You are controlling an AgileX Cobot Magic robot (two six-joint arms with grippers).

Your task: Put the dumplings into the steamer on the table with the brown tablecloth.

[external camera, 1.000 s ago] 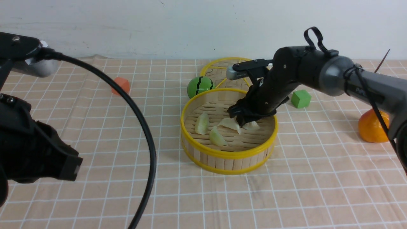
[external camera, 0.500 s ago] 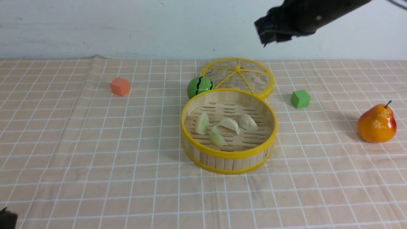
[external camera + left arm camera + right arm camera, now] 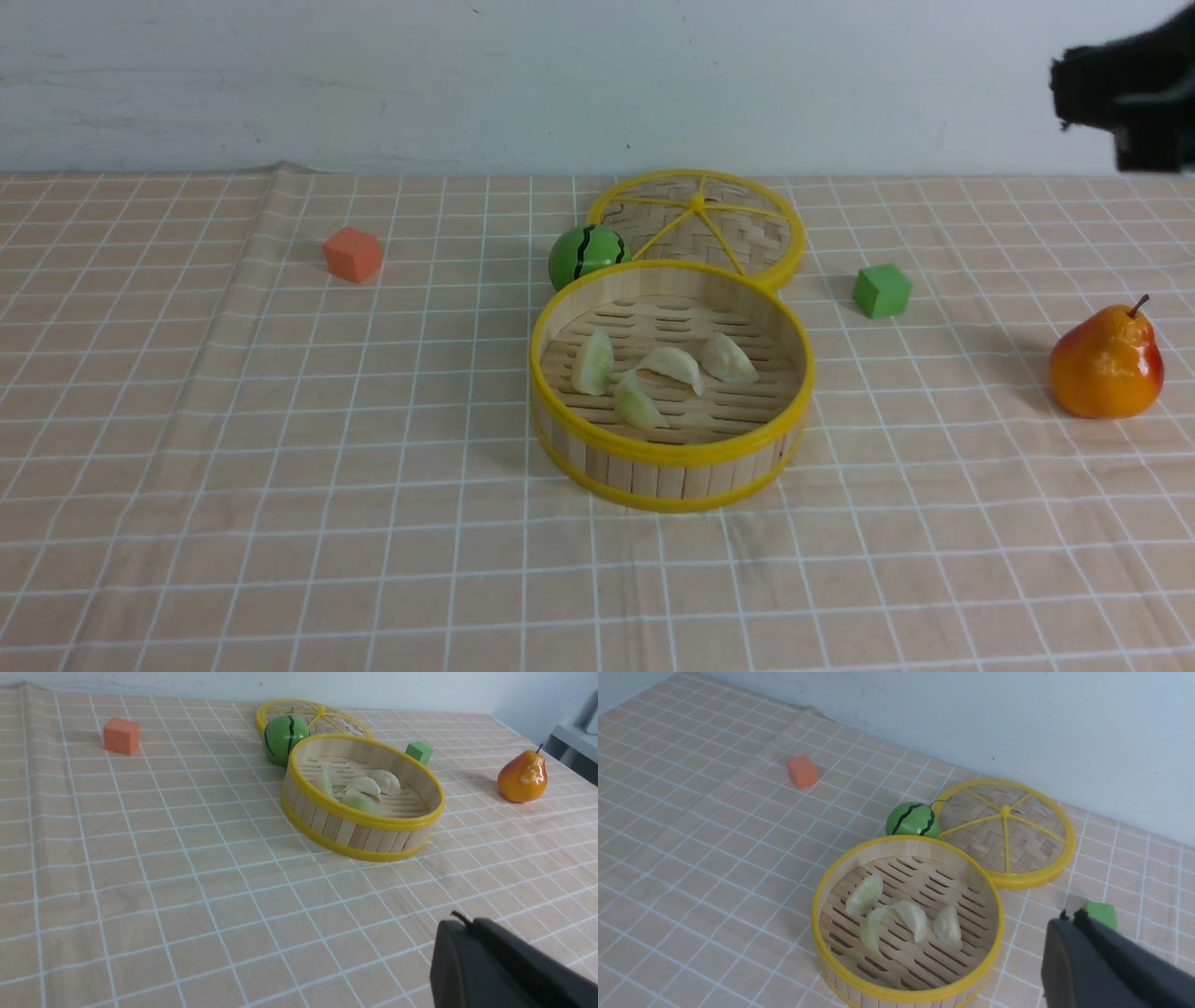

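The steamer point(image 3: 672, 471) stands mid-table on the brown tablecloth point(image 3: 280, 467). Several pale dumplings lie loose on its slatted floor, among them one at the left point(image 3: 594, 361) and one at the right point(image 3: 728, 359). My right gripper point(image 3: 1062, 89) hangs high at the far right, well away from the steamer. The right wrist view shows this gripper point(image 3: 1069, 915) shut and empty, looking down on the dumplings point(image 3: 915, 919) in the steamer point(image 3: 906, 839). My left gripper point(image 3: 460, 921) shows only in the left wrist view, shut and empty, above bare cloth short of the steamer point(image 3: 345, 830).
A woven lid point(image 3: 709, 224) with yellow spokes lies flat behind the steamer, with a green striped ball point(image 3: 586, 254) beside it. An orange cube point(image 3: 353, 254) sits at the back left, a green cube point(image 3: 881, 290) to the right, and an orange-red pear point(image 3: 1106, 364) at the far right.
My right gripper let go of a dumpling inside the steamer, rose, swung off to the upper right and shut. The left arm pulled back out of the front view.
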